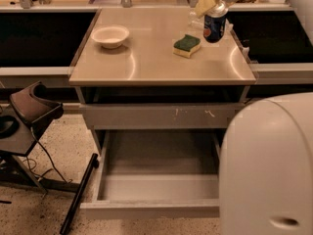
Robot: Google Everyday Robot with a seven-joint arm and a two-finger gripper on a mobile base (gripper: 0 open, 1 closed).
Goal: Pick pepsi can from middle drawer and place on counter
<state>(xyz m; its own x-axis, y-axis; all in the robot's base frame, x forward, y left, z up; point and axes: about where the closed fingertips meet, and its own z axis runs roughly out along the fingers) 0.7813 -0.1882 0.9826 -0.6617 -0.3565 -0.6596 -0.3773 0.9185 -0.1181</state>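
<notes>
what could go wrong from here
The small dark blue pepsi can is held in the gripper near the right edge of the glossy tan counter; a nudge on withdrawal might tip it off. The wide grey middle drawer stands open, so the white robot body beside it could bump it.

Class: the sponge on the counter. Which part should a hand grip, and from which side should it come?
Probably grip the sponge across its narrower width, coming straight down from above. It lies flat and low on the counter, green face up, with its sides free. The hand is holding the can, at the counter's back right corner.
</notes>
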